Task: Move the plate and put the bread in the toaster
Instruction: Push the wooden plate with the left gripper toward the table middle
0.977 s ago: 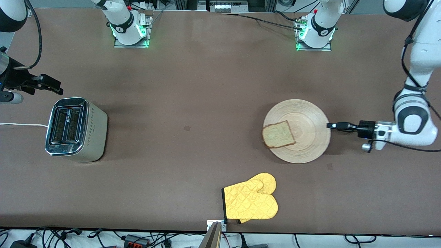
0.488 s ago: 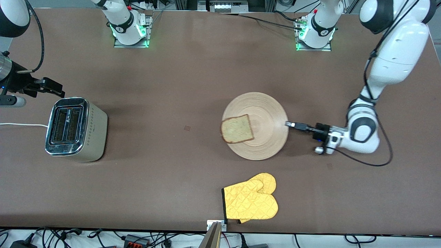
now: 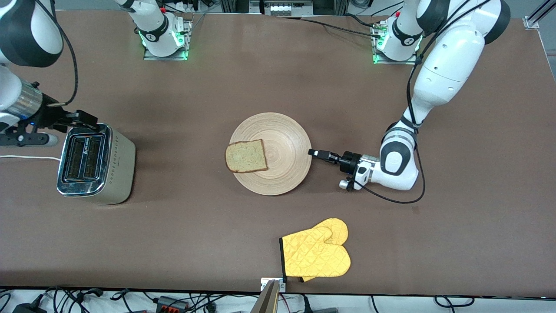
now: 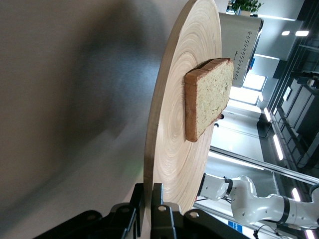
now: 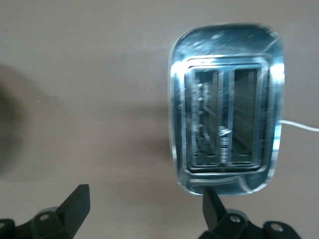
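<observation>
The round wooden plate (image 3: 273, 152) is held up over the middle of the table. The square bread slice (image 3: 246, 156) lies on the plate's edge toward the right arm's end. My left gripper (image 3: 313, 153) is shut on the plate's rim at the side toward the left arm's end. In the left wrist view the plate (image 4: 172, 129) and the bread (image 4: 207, 102) show, with the fingers (image 4: 158, 196) clamped on the rim. The chrome-topped toaster (image 3: 93, 161) stands at the right arm's end. My right gripper (image 3: 87, 119) is open and empty, over the toaster's end farther from the camera. The toaster's slots (image 5: 224, 122) show empty.
A yellow oven mitt (image 3: 317, 253) lies near the table's edge nearest the camera. The toaster's white cord (image 3: 26, 157) runs off the right arm's end of the table. The arm bases (image 3: 163, 37) stand along the table's edge farthest from the camera.
My left gripper has carried the plate with the bread from the left arm's end to the table's middle. My right gripper has moved over the toaster's end.
</observation>
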Robot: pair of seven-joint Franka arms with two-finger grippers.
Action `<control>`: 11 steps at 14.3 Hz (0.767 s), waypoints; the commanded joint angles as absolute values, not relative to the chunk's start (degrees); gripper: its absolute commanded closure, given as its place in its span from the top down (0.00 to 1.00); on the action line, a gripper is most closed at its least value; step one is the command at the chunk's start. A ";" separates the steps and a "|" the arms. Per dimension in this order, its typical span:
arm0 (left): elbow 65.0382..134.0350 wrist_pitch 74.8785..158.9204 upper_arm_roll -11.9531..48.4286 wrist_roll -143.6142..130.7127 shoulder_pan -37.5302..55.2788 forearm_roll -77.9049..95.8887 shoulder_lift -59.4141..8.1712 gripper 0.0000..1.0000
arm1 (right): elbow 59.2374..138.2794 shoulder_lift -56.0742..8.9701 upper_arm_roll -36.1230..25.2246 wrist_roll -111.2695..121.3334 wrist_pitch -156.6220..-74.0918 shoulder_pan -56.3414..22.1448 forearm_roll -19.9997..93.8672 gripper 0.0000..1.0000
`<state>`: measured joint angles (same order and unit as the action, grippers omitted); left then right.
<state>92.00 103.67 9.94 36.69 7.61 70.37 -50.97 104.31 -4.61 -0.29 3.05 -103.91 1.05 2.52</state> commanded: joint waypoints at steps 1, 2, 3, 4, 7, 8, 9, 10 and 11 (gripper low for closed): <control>88.95 106.14 9.32 36.47 10.19 71.54 -51.94 0.01 | 104.68 -7.28 -0.18 3.25 -104.59 -0.78 4.22 1.00; 88.95 108.52 9.32 36.47 11.24 71.72 -51.94 0.01 | 104.50 -7.99 -0.18 3.25 -104.76 -2.10 4.13 1.00; 88.95 109.68 9.32 36.39 12.47 71.81 -51.94 0.01 | 104.24 -8.61 -0.26 3.25 -104.77 -3.50 3.87 1.00; 88.86 110.21 9.32 36.30 13.35 71.63 -51.94 0.01 | 104.24 -8.96 -0.26 3.16 -104.94 -4.82 3.52 1.00; 88.95 111.36 9.32 36.39 13.71 71.81 -51.94 0.01 | 104.15 -10.89 -0.18 1.15 -106.08 -6.15 3.60 1.00; 89.12 111.36 9.32 36.30 13.62 71.81 -51.94 0.07 | 104.15 -11.33 -0.18 1.14 -106.17 -6.59 3.60 1.00; 89.12 111.44 9.23 36.30 13.62 71.72 -52.03 0.16 | 104.15 -11.69 -0.18 1.14 -106.17 -6.85 3.69 1.00; 89.21 111.45 9.05 36.30 13.28 71.37 -52.03 0.27 | 104.15 -12.12 -0.18 1.14 -106.17 -7.46 3.78 1.00; 89.47 111.36 8.88 36.39 12.84 71.11 -52.03 0.34 | 104.15 -12.22 -0.18 1.14 -106.26 -7.56 3.78 1.00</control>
<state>90.59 112.55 9.47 36.50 13.40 70.39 -51.58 104.57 -11.66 -0.04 1.94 -105.80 -6.80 3.45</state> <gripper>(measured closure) 0.762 0.000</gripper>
